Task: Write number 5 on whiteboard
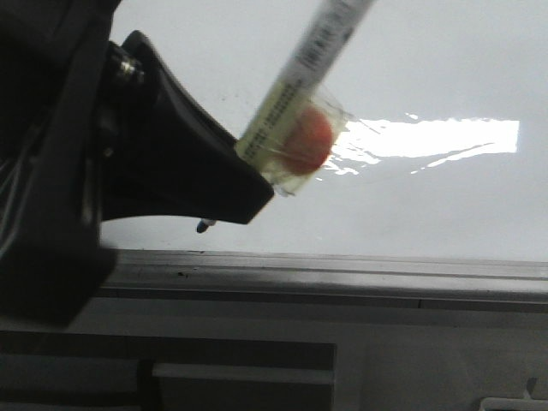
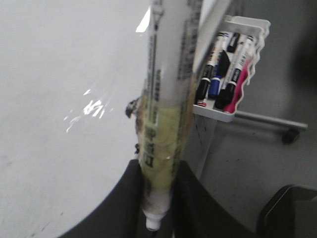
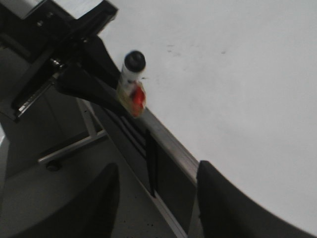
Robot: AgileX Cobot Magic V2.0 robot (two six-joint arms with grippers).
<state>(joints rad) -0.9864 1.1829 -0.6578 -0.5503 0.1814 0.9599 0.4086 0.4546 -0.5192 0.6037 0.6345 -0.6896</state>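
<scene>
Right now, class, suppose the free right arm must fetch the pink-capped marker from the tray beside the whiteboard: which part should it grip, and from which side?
Probably the white barrel of the pink-capped marker, coming in from the open side of the tray. Its cap end sits inside the tray wall, the barrel lies inside it too, and it lies at the row's end.

From my front view, the left gripper point(image 1: 224, 184) and its tilted marker point(image 1: 318, 60) block the near-left part of the whiteboard point(image 1: 445, 68). To the right and farther up, I see bare board surface. The grey frame edge point(image 1: 342, 274) bars the near side. In the left wrist view, 1 white tray point(image 2: 233, 115) of spare markers point(image 2: 218, 74) sits just beside the board's edge.
</scene>
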